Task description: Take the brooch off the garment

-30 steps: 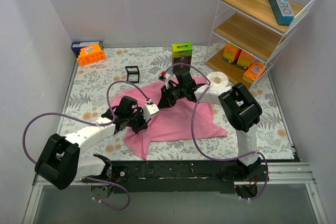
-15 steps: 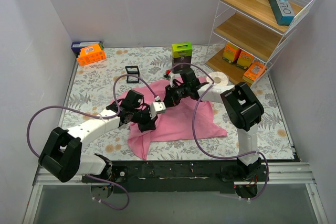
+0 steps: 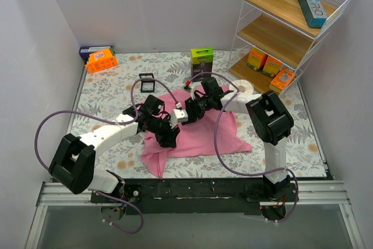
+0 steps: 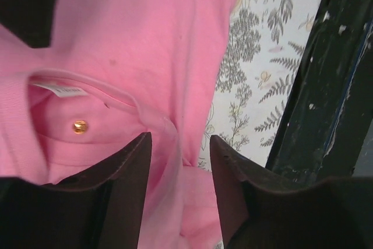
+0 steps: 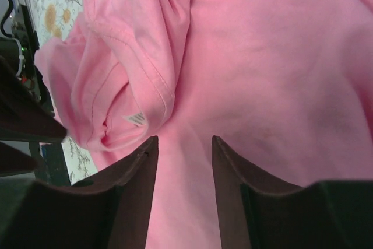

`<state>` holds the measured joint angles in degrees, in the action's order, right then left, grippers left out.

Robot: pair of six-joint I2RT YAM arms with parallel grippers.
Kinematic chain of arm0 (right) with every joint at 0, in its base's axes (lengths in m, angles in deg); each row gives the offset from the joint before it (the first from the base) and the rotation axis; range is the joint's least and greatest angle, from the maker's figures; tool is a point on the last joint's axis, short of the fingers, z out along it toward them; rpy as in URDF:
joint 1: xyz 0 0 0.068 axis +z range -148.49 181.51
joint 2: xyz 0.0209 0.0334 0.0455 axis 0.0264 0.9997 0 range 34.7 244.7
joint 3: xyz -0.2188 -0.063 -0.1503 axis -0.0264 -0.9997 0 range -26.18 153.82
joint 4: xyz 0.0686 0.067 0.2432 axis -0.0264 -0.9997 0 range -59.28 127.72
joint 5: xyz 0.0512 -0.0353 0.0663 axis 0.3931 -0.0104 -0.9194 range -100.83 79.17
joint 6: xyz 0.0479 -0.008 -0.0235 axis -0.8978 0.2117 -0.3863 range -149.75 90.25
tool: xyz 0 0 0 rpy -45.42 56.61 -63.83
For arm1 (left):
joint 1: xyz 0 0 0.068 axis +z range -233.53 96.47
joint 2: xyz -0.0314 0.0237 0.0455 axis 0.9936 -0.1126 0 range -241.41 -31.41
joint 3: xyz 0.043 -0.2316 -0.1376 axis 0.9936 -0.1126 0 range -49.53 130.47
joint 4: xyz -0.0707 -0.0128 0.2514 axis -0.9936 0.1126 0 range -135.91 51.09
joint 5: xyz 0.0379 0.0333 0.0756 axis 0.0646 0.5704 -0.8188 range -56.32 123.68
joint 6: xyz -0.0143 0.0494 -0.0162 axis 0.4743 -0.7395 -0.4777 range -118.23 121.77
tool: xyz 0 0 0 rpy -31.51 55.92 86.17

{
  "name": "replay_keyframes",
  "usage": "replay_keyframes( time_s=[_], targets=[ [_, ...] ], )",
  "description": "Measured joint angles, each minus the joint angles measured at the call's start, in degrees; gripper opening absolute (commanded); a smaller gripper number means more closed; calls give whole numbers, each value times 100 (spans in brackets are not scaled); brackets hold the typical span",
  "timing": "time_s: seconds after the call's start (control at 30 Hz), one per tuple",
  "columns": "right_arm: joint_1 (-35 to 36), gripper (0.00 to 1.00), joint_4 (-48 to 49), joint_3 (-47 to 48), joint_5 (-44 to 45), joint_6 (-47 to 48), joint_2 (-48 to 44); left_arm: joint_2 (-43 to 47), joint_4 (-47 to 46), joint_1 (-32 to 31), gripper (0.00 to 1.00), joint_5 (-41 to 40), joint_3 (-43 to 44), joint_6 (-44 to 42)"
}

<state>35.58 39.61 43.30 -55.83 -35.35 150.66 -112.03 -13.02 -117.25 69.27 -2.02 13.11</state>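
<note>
The pink garment [image 3: 204, 135] lies rumpled in the middle of the floral table cover. In the left wrist view the garment [image 4: 151, 39] shows its collar with a white label and a small round gold brooch [image 4: 80, 126] inside the neck opening. My left gripper [image 4: 179, 144] is open, with a raised fold of pink cloth between its fingers; in the top view it [image 3: 168, 137] is on the garment's left part. My right gripper [image 5: 183, 141] is open just over flat pink cloth [image 5: 262, 74], next to the collar; in the top view it [image 3: 185, 115] is close to the left one. The brooch is hidden in the top view.
A green box [image 3: 201, 56] and a black square frame [image 3: 147, 81] stand behind the garment. An orange box [image 3: 101, 59] is at the back left. A white roll [image 3: 243, 88] lies beside the wire shelf [image 3: 291, 33] at the right. The dark front rail [image 4: 326, 86] is near.
My left gripper has moved right and farther onto the garment, towards the right gripper. The right gripper has shifted slightly right. The garment's left side has bunched up.
</note>
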Motion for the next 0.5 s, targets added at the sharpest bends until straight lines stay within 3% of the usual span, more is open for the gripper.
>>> replay_keyframes(
  time_s=[0.13, 0.23, 0.5],
  targets=[
    [-214, 54, -684, 214, -20, 278, -133, 439, 0, 2, 43, -195, 369, 466],
    [-625, 54, -1172, 437, -13, 474, -439, 483, -28, 2, 34, -444, 695, 896],
    [-1353, 53, -1829, 787, 398, 850, -1464, -1049, 487, 92, 24, -1080, 1853, 2100]
  ],
)
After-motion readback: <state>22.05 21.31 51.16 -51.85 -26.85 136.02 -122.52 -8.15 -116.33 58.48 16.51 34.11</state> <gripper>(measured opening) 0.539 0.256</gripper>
